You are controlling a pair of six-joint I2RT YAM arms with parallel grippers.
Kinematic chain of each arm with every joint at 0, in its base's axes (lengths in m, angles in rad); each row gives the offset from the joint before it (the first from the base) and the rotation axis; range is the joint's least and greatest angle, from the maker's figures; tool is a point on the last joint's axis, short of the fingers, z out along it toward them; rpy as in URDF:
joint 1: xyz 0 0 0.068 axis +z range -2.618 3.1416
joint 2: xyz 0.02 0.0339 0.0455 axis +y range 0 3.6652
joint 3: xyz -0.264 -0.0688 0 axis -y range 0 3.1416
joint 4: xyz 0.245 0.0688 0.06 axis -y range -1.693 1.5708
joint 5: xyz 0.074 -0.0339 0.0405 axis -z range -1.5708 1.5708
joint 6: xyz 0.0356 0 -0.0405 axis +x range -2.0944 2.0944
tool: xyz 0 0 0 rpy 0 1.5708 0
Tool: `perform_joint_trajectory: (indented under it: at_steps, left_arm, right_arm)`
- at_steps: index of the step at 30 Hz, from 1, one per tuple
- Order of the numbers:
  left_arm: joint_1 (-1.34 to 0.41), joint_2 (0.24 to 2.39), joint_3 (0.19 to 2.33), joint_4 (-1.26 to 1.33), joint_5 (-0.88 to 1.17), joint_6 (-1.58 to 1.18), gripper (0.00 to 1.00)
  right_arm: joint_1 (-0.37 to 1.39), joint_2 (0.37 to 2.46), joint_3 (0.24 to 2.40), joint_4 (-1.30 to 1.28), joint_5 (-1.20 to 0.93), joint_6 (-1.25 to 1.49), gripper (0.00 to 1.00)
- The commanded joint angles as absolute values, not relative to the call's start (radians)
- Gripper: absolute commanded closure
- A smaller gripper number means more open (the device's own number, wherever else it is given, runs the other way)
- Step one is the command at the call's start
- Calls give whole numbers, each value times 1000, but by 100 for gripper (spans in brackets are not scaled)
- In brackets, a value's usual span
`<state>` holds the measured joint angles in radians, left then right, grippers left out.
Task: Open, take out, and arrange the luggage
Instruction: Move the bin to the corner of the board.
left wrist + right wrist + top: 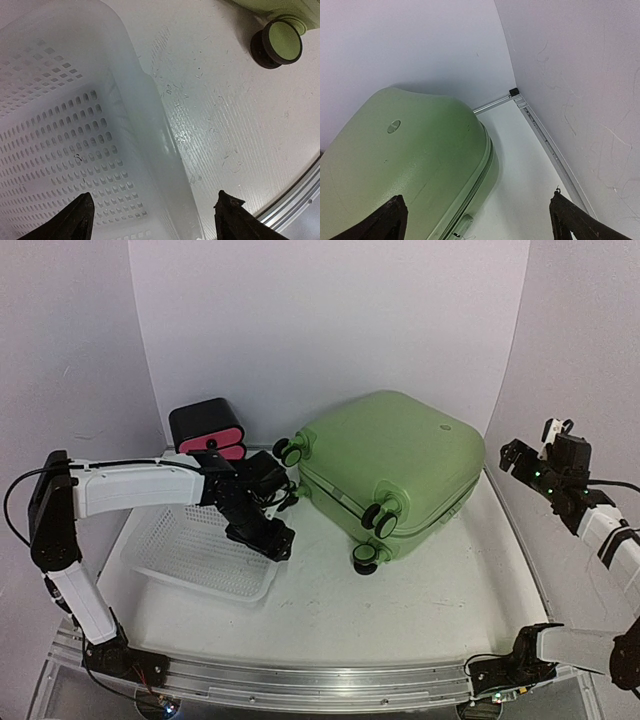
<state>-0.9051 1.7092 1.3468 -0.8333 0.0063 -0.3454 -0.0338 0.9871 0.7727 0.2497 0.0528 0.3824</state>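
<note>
The luggage (395,455), a light-green hard-shell case, lies closed on its side at the back of the table, its black wheels (378,518) facing front-left. My left gripper (264,537) hovers over the right rim of the white basket, left of the luggage. In the left wrist view that gripper (157,220) is open, with the basket wall below the gap and nothing held; one wheel (280,42) shows at top right. My right gripper (515,455) hangs raised to the right of the luggage (410,165). In its own view it (480,222) stands open and empty above the zipper seam.
A white perforated basket (190,550) (60,140) sits at front left. Behind it stands a black drawer box with pink fronts (207,428). White walls close in the back and sides. A metal rail (300,680) runs along the near edge.
</note>
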Motion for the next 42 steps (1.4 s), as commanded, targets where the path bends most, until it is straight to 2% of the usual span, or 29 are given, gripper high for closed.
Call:
perform_joint_trajectory:
  at_steps: [1,4,7,10,14,16,29,38,42]
  left_arm:
    - [-921,1735,1420,-808,-47,-366,16]
    - [-922,1752,1412,-810,-109,-404,17]
    - [-924,1769,1398,-809,-116,-431,27]
    - [-925,1791,1388,-807,-79,-404,42]
    - [-925,1770,1358,-811,-26,-326,71]
    - [-926,1740,1336,-832,-4,-284,79]
    - [-925,1483,1225,-1135,-15,-194,78]
    - [-925,1329,1172,-1197,63,-169,75]
    - [-925,1328,1172,-1197,27,-194,73]
  right_arm:
    - [-32,960,809,275,55,386,2]
    - [-32,961,804,275,51,390,2]
    - [-32,964,802,275,51,389,2]
    - [-32,971,809,275,51,386,2]
    - [-32,975,816,275,49,386,2]
    - [-32,974,815,275,48,384,2]
    - [-32,971,808,275,45,383,2]
    - [-33,983,814,276,29,392,2]
    - [-32,982,813,278,26,397,2]
